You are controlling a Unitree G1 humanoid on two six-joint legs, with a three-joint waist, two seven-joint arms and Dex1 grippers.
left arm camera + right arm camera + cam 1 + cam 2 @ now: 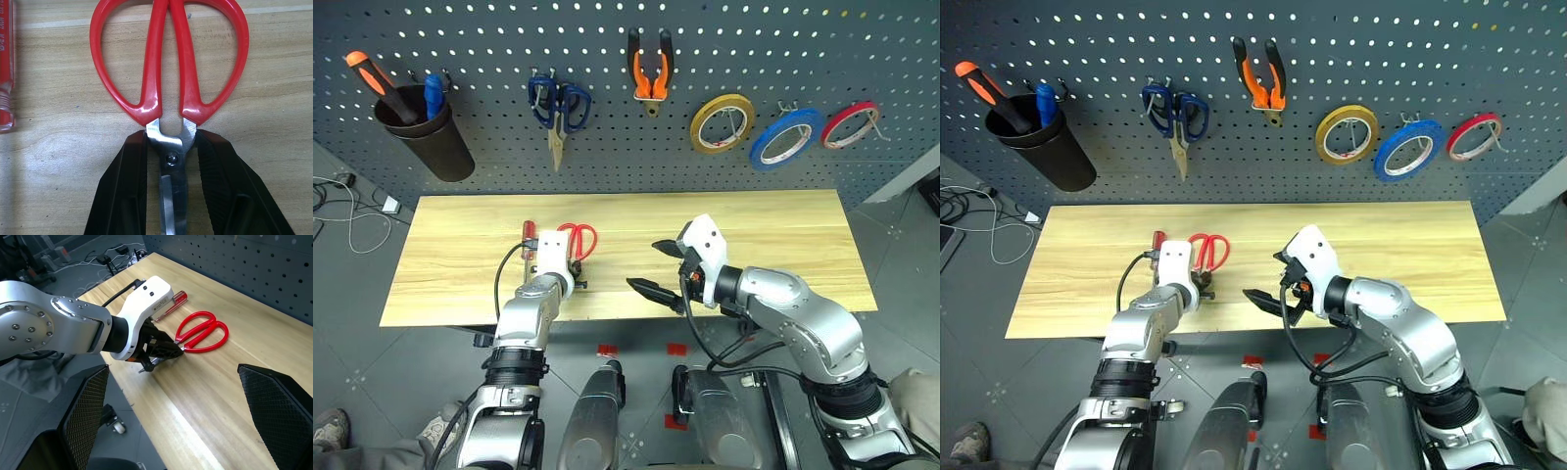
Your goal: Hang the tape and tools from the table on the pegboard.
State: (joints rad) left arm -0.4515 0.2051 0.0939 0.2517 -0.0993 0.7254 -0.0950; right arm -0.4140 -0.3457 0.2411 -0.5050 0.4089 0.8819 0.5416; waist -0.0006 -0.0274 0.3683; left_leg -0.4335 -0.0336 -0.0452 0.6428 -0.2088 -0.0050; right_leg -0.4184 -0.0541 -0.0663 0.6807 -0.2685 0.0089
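Left end effector (172, 161) clamping red-handled scissors (168, 58)

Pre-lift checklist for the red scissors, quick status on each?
1. Left gripper fingers closed on the red scissors at the pivot: ok.
2. Scissors blades shut, handles together: ok.
3. Scissors lying flat on the table, not yet lifted: ok.
4. Right gripper open, holding nothing, apart from the scissors: ok.
5. Red screwdriver beside the scissors, not touching them: ok.
6. Free hook on the pegboard for the scissors: cannot tell.
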